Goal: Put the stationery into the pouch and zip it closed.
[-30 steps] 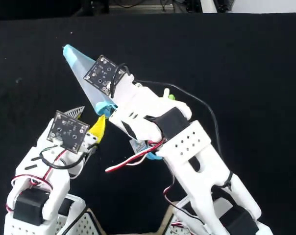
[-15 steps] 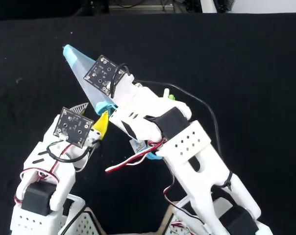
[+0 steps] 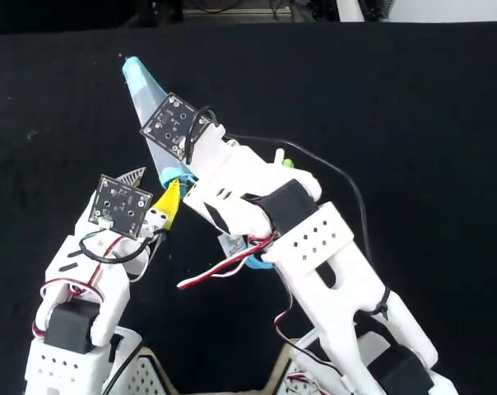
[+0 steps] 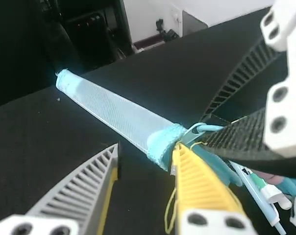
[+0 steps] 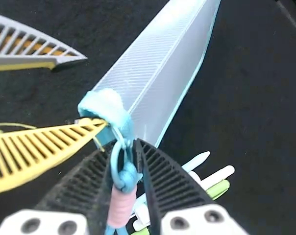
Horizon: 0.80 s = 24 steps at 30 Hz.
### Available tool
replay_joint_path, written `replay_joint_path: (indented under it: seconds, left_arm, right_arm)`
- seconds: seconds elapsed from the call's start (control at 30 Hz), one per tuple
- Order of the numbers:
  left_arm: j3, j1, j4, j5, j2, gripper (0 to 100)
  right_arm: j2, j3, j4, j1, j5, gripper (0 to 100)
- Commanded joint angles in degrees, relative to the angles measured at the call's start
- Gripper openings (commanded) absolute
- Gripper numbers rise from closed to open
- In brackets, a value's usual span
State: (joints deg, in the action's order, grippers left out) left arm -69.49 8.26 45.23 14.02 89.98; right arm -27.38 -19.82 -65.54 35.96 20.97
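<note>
A long translucent mesh pouch (image 3: 146, 103) with blue trim is held slanted above the black table, also seen in the left wrist view as pouch (image 4: 113, 115) and in the right wrist view as pouch (image 5: 162, 68). My right gripper (image 5: 124, 143) is shut on the blue zipper pull (image 5: 121, 166) at the pouch's near end. My left gripper (image 4: 147, 151) is open, its yellow finger (image 5: 45, 147) touching the blue end cap and its grey finger (image 5: 25, 51) off to the side. Several pens (image 5: 207, 178) lie on the table beside the pouch, under the right arm.
The black cloth covers the whole table (image 3: 413, 123). A green pen tip (image 3: 283, 159) shows beside the right arm. A black cable (image 3: 339, 177) runs along that arm. Both arm bases stand at the front edge.
The pouch's far end has swung to the right and farther back. The left arm has edged closer, bringing its yellow finger against the pouch's near end. The right gripper keeps its hold.
</note>
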Motion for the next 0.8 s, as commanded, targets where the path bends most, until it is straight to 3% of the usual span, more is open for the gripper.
replay_joint_path:
  seconds: [0.0,0.1,0.37,0.5,0.77]
  left_arm:
    - [1.3,-0.5,-1.1,-0.8,0.0,18]
    - [1.3,-0.5,-1.1,-0.8,0.0,18]
    - [1.3,-0.3,-1.1,-1.8,0.1,5]
    - [1.3,-0.3,-1.1,-5.2,0.1,5]
    - [1.2,-0.9,-1.1,-5.5,0.1,5]
  right_arm:
    - [-2.3,0.2,0.9,-0.8,-0.5,1.1]
    - [-2.3,-1.0,0.9,-0.8,-0.5,1.1]
    - [-2.3,-7.4,0.9,-0.8,-0.3,1.1]
    - [-2.3,-9.1,0.9,-0.9,-0.5,1.1]
    - [-2.3,-8.9,0.9,-0.9,-0.5,1.1]
